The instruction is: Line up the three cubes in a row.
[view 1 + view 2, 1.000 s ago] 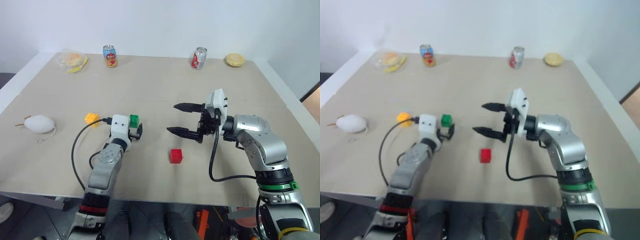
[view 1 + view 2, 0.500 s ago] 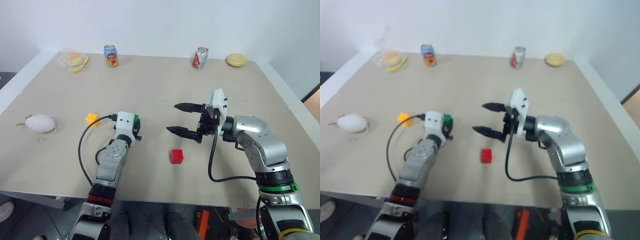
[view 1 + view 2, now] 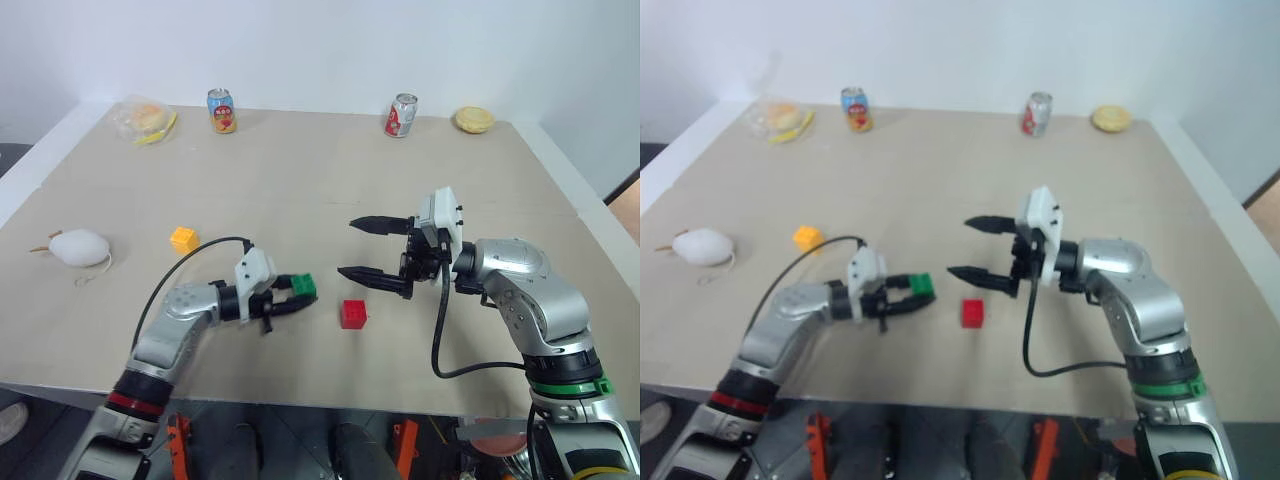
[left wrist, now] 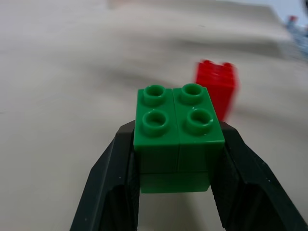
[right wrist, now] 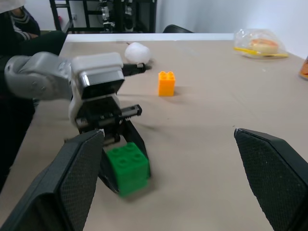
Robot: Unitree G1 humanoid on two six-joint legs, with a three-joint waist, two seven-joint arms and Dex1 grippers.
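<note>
My left gripper point(image 3: 296, 296) is shut on the green cube point(image 3: 303, 287), holding it just above the table near the front edge, studs up point(image 4: 177, 129). The red cube point(image 3: 352, 313) rests on the table just right of it; the left wrist view shows it beyond the green one point(image 4: 216, 87). The yellow-orange cube point(image 3: 184, 240) sits farther left and back, also visible past the green cube in the right wrist view point(image 5: 166, 83). My right gripper point(image 3: 361, 249) hovers open above and right of the red cube, fingers pointing left, nothing between them.
A white egg-shaped plush point(image 3: 79, 247) lies at the left. Two drink cans point(image 3: 221, 111) point(image 3: 400, 115), a bagged item point(image 3: 146, 120) and a round yellow thing point(image 3: 471, 120) line the far edge. The table's front edge runs close below the cubes.
My left gripper closed on the green cube, swung to point right and carried it toward the front, close to the red cube. The right gripper stayed almost still.
</note>
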